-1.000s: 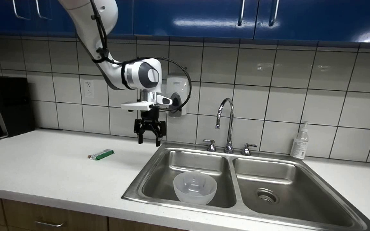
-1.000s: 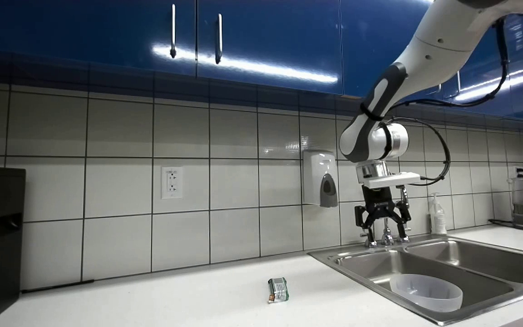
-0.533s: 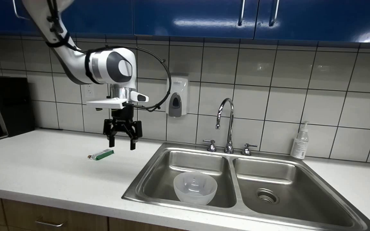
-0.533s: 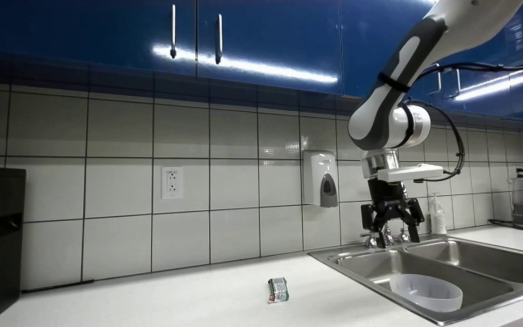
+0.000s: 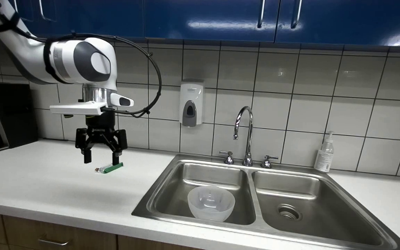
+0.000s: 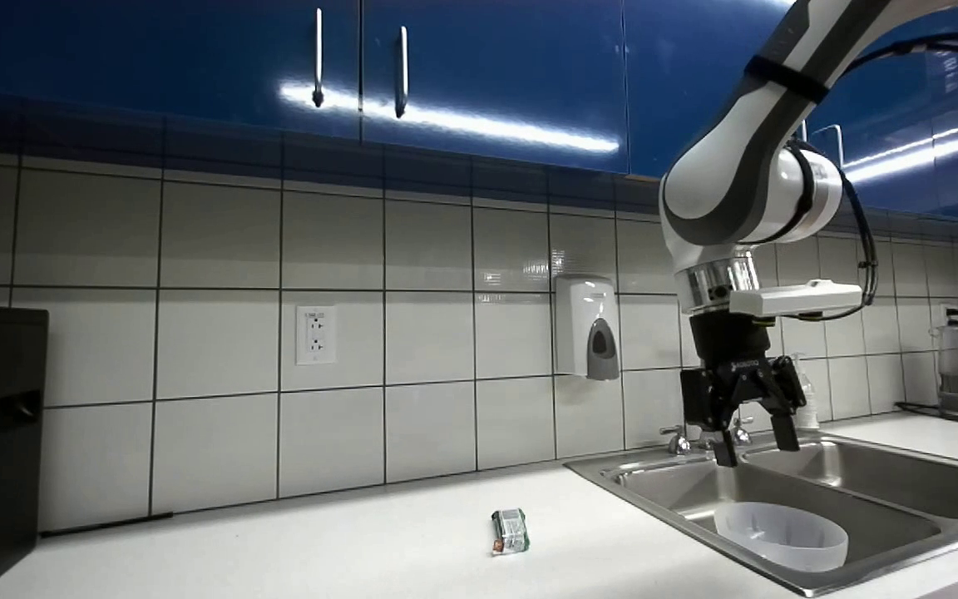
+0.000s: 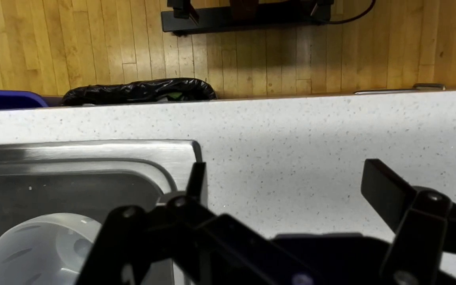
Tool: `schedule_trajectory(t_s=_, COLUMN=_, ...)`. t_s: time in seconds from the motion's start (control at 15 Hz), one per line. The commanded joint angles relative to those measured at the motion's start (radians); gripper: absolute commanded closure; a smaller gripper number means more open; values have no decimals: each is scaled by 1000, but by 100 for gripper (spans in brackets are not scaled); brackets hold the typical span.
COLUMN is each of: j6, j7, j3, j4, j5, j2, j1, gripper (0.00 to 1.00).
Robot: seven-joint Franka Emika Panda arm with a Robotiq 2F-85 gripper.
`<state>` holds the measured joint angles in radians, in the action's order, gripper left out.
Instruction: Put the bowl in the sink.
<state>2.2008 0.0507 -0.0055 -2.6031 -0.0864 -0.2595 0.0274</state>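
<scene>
The translucent white bowl (image 5: 211, 205) sits upright in the basin of the steel sink (image 5: 255, 198) nearer the coffee maker. The bowl also shows in an exterior view (image 6: 781, 537) inside the sink (image 6: 678, 526), and at the lower left of the wrist view (image 7: 34, 253), partly hidden by a finger. My gripper (image 5: 101, 158) is open and empty, above the white counter to the side of the sink and apart from the bowl. It points down (image 6: 755, 445). In the wrist view, bare counter shows between the spread fingers (image 7: 285, 174), with the sink corner beside one fingertip.
A green-and-white wrapped bar (image 5: 112, 168) lies on the counter. A curved faucet (image 5: 249, 135) with two handles stands behind the sink. A wall dispenser (image 5: 191, 104), a pump bottle (image 5: 324, 156) and a black coffee maker (image 5: 12, 114) stand around. Blue cabinets (image 5: 207, 19) hang above.
My open gripper has moved away from the sink's back corner, out over the counter and toward its front edge. The bowl in the sink and the wrapped bar have not moved.
</scene>
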Motion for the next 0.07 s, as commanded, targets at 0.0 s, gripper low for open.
schedule_trajectory(t_s=0.0, j6=-3, j7=-4, j3=11, j4=-5, j5=4, j2=-9, j1=-9, gripper=0)
